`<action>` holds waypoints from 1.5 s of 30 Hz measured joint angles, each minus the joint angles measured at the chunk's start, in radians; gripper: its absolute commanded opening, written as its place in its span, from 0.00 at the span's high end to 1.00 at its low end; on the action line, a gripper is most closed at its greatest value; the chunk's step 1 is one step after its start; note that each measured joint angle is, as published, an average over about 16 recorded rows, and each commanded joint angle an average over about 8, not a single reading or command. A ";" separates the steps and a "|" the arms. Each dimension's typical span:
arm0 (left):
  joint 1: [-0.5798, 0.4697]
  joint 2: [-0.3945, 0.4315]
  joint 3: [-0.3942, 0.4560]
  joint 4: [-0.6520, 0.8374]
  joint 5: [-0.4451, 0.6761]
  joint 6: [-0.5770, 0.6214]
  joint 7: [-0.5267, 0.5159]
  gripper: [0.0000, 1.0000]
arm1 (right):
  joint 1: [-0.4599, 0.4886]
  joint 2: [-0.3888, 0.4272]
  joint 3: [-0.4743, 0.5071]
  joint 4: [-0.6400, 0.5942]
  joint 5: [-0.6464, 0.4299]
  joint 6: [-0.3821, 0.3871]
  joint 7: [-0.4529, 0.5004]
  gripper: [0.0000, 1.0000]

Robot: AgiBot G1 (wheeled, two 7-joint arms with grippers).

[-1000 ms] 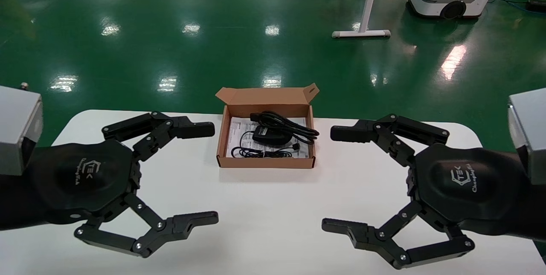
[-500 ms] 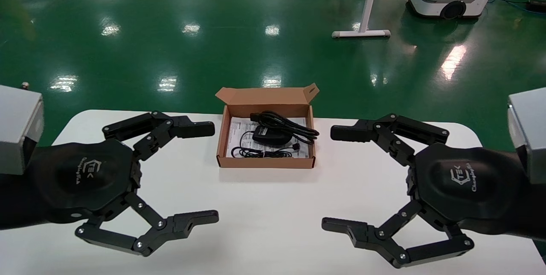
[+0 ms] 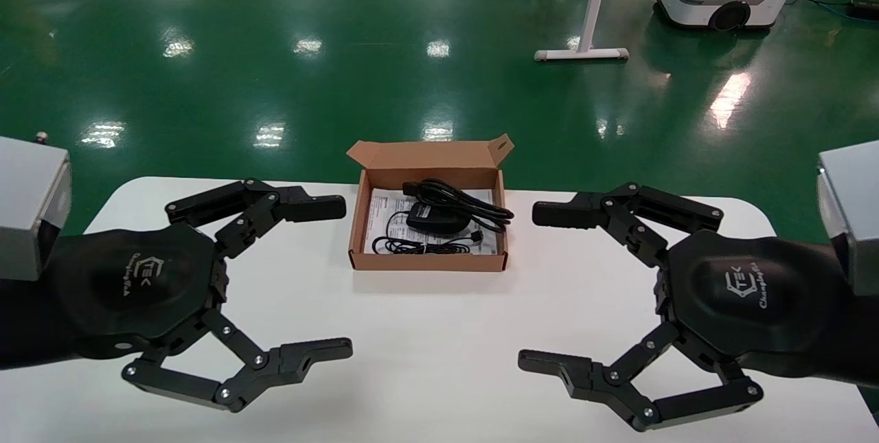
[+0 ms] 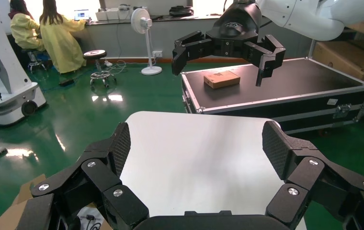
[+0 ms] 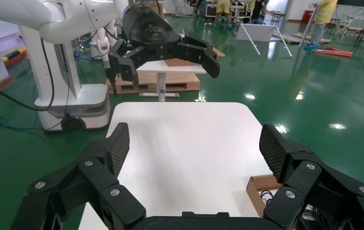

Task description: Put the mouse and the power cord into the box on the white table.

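Head view
Box (image 3: 427, 261): it sits on the far middle of the white surface (image 3: 426, 333), with its lid flap standing up at the back.
Mouse (image 3: 437, 218): it lies inside the box, on the white paper, with its thin cable bunched in front.
Power cord (image 3: 467, 201): it lies inside the box too, looped behind and beside the mouse, touching it.
Left hand (image 3: 328, 277): it hovers over the surface left of the box, fingers spread wide, holding nothing.
Right hand (image 3: 546, 287): it hovers right of the box, fingers spread wide, holding nothing.

Left wrist view
Left hand (image 4: 197, 148): wide, with bare white surface (image 4: 194, 158) between its fingers.
Box (image 4: 24, 201): only a brown corner shows by one finger.
Right hand (image 4: 227, 50): farther off, also wide.

Right wrist view
Right hand (image 5: 194, 146): wide and holding nothing.
Box (image 5: 259, 189): a corner shows at the surface (image 5: 185, 143) edge.
Left hand (image 5: 163, 52): farther off, wide.
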 measured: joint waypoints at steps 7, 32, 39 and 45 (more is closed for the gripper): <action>0.000 0.000 0.000 0.000 0.000 0.000 0.000 0.00 | 0.000 0.000 0.000 0.000 0.000 0.000 0.000 0.00; 0.000 0.000 0.000 0.000 0.000 0.000 0.000 0.00 | 0.000 0.000 0.000 0.000 0.000 0.000 0.000 0.00; 0.000 0.000 0.000 0.000 0.000 0.000 0.000 0.00 | 0.000 0.000 0.000 0.000 0.000 0.000 0.000 0.00; 0.000 0.000 0.000 0.000 0.000 0.000 0.000 0.00 | 0.000 0.000 0.000 0.000 0.000 0.000 0.000 0.00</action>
